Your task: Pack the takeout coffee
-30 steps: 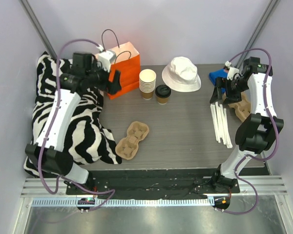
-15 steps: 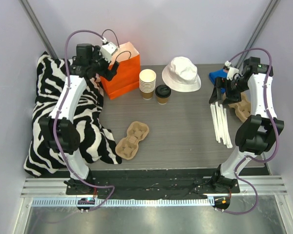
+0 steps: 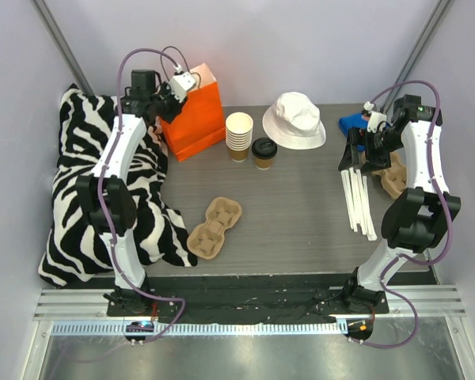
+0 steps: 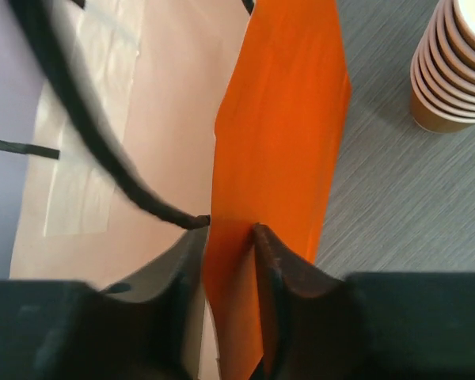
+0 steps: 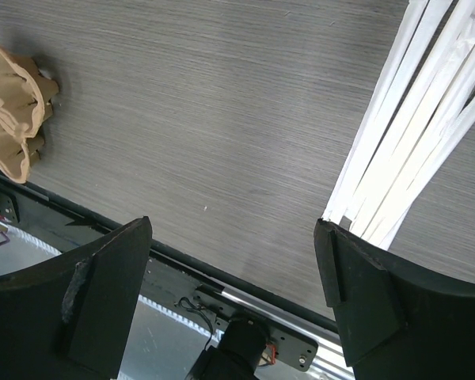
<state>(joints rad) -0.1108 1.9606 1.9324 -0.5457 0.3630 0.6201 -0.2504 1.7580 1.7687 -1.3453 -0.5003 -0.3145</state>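
**Takeout coffee [image 3: 264, 152] stands upright on the table [image 3: 301, 222], outside the bag**

It is a short tan paper cup under a round, glossy black lid, near the back of the grey wood-grain top. Just to its left is the taller stack of lidless paper cups [image 3: 239, 134], ribbed where the rims nest; whether the two touch I cannot tell. Behind it to the right lies a soft white bucket hat [image 3: 294, 119].

My left gripper [image 4: 229, 237] is closing on the orange paper bag [image 4: 281, 134]: the dark fingers [image 4: 273, 261] straddle the thin top edge of one side wall, with the pale kraft inside and a black cord handle [image 4: 103, 150] on the inner side. The bag stands at the back left, next to a zebra-striped cushion [image 3: 79, 182].

My right gripper [image 5: 233, 261] hangs released, jaws spread wide, above the table's right side. A fan of long white paper-wrapped straws [image 5: 412, 134] lies flat below it. A lumpy brown moulded-pulp cup carrier [image 3: 214, 228] sits near the front of the table, well apart from the coffee
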